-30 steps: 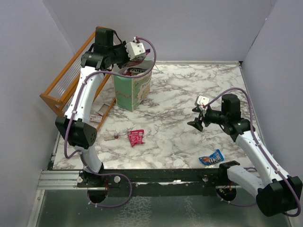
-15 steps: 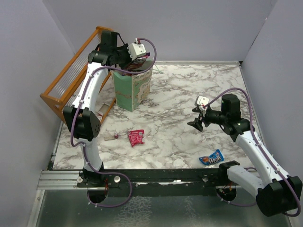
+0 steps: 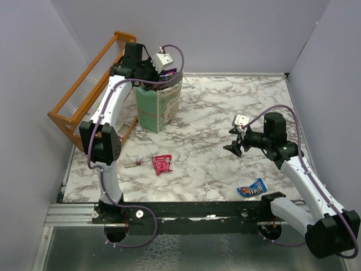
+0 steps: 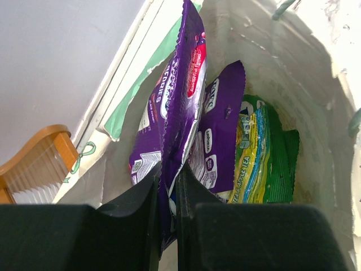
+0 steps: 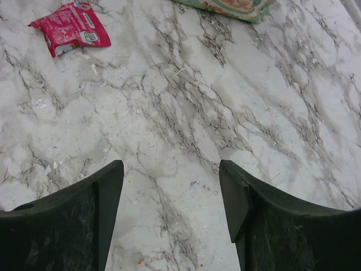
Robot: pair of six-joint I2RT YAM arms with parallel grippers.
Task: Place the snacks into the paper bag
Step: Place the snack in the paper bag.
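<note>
1. Camera above the arms: a white marble-patterned tabletop (image 3: 225, 107) carries a boxy mint-green and cream paper bag (image 3: 161, 110), upright at the far left, just beside a slatted orange wooden rack (image 3: 84, 96). The left gripper (image 3: 162, 74) is dipped at the bag's open mouth (its jaws are hidden from here). A small glossy red packet (image 3: 162, 164) lies flat on the near-left marble, with a tiny red-capped tube (image 3: 136, 164) near it. A small glossy blue packet (image 3: 252, 188) lies close to the near edge on the right. The right gripper (image 3: 234, 148) hangs above bare marble at mid-right, well apart from both loose packets.
2. Left wrist view: the black fingers (image 4: 135, 197) are clenched on the near edge of a crinkly purple packet (image 4: 183, 84), which reaches edge-on into the bag. Deeper inside lean a second purple packet (image 4: 223, 113), a yellow-green packet (image 4: 248, 152) and a green packet (image 4: 279, 164).
3. Right wrist view: the two dark fingers (image 5: 84, 209) stand wide apart with only marble between them. The red packet sits at the upper left, and a corner of the paper bag shows at the top edge.
</note>
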